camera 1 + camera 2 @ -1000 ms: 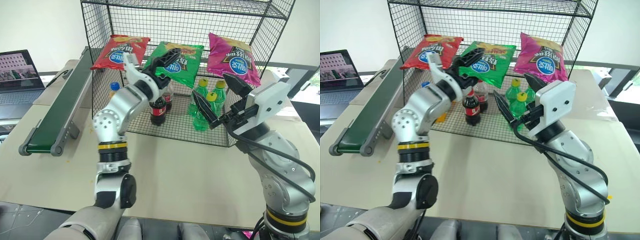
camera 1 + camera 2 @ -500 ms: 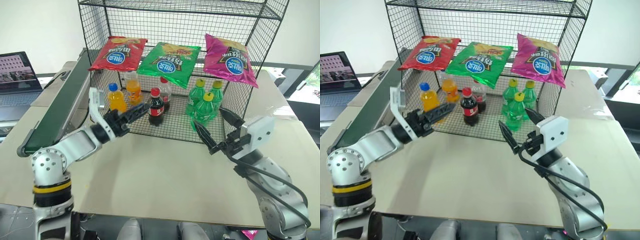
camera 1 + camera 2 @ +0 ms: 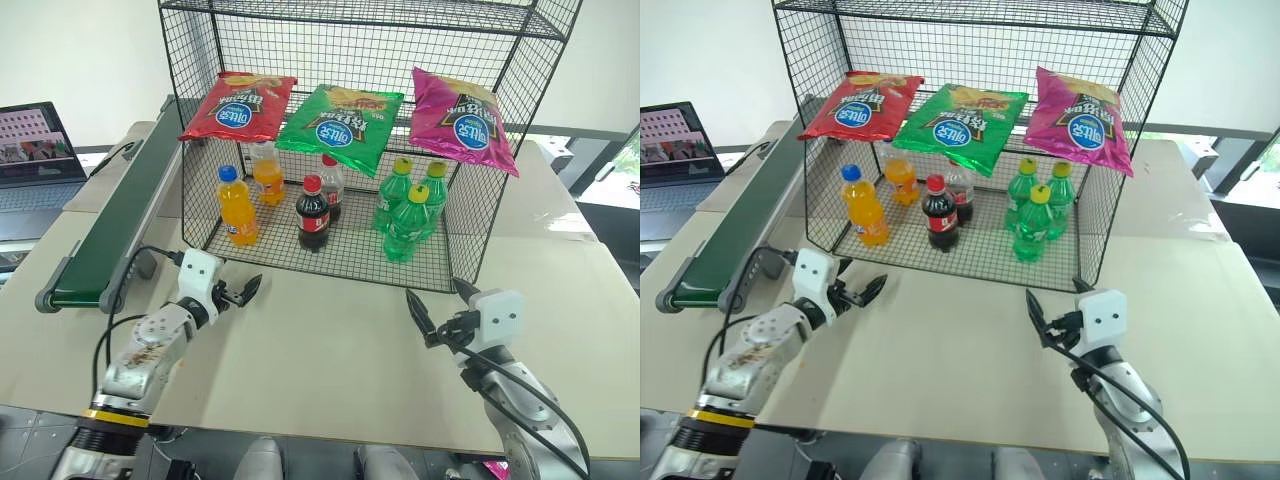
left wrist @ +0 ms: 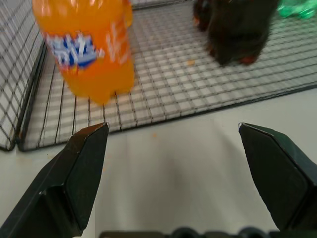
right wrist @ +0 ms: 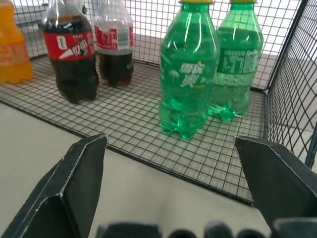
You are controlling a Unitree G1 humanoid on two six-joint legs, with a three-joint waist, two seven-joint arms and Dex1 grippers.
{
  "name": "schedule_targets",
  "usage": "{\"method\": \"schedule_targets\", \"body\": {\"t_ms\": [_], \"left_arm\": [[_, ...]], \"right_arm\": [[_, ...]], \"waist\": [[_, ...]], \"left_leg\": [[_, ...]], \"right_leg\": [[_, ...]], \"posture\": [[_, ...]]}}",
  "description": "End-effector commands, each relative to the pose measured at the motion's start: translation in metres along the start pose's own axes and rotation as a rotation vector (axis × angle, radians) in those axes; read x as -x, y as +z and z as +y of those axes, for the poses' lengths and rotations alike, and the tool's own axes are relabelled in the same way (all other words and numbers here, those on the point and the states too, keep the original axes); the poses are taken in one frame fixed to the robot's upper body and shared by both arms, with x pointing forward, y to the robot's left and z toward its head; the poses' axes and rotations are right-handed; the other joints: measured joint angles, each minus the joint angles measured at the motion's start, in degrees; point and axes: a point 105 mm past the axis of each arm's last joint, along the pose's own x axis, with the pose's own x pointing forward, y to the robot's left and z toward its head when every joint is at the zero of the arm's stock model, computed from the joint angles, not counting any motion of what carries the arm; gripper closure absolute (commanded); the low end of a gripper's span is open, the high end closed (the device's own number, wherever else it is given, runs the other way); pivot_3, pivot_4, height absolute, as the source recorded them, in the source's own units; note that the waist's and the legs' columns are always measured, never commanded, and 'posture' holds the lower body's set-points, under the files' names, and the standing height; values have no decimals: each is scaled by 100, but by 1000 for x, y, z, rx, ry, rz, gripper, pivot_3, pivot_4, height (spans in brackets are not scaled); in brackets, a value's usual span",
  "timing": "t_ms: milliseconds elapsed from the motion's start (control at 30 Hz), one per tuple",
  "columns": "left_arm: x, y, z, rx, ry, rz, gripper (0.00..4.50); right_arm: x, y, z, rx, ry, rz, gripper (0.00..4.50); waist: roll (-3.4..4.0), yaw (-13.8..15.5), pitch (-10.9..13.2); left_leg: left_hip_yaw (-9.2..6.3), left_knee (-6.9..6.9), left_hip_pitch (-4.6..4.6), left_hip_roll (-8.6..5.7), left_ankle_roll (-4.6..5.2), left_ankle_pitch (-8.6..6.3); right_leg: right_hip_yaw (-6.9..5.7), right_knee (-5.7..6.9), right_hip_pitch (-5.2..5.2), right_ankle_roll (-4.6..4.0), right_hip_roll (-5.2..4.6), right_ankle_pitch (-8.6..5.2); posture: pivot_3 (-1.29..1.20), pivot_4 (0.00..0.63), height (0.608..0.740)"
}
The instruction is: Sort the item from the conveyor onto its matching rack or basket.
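The item, a shiny green chip bag (image 3: pixel 340 125), lies on the middle shelf of the black wire rack (image 3: pixel 490 210), between a red bag (image 3: pixel 240 105) and a magenta bag (image 3: pixel 462 105). The dark-green conveyor (image 3: pixel 120 220) runs along the rack's left side with nothing on its belt. My left gripper (image 3: pixel 243 290) hangs low over the table in front of the rack's left corner, open and empty, facing an orange bottle (image 4: pixel 86 49). My right gripper (image 3: pixel 437 295) is low by the rack's right front corner, open and empty, facing green bottles (image 5: pixel 190 74).
On the rack's bottom shelf stand orange bottles (image 3: pixel 235 205), cola bottles (image 3: pixel 313 212) and green bottles (image 3: pixel 405 220). A laptop (image 3: pixel 35 135) sits open at the far left. The beige table (image 3: pixel 330 350) spreads out in front of the rack.
Both arms have come down from shelf height to just above the table. The left gripper drew back from the green bag, moving left and rolling over. The bag stays on the shelf.
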Motion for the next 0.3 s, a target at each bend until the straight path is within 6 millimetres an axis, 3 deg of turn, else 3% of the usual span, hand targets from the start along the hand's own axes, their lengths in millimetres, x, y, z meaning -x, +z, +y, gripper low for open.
{"method": "schedule_targets", "body": {"t_ms": [33,300], "left_arm": [[-5,18,0,-51,-10,-82,51],[-8,15,-9,-16,-94,-79,51]], "right_arm": [[-2,13,-3,17,-18,-70,0],[-4,13,-8,22,-39,-82,0]], "waist": [[0,-1,0],[1,-10,-1]], "left_leg": [[0,0,0,0,1,-1],[1,2,1,0,4,-2]], "right_leg": [[0,1,0,0,0,0],[1,7,1,1,0,0]], "posture": [[0,150,740],[0,150,740]]}}
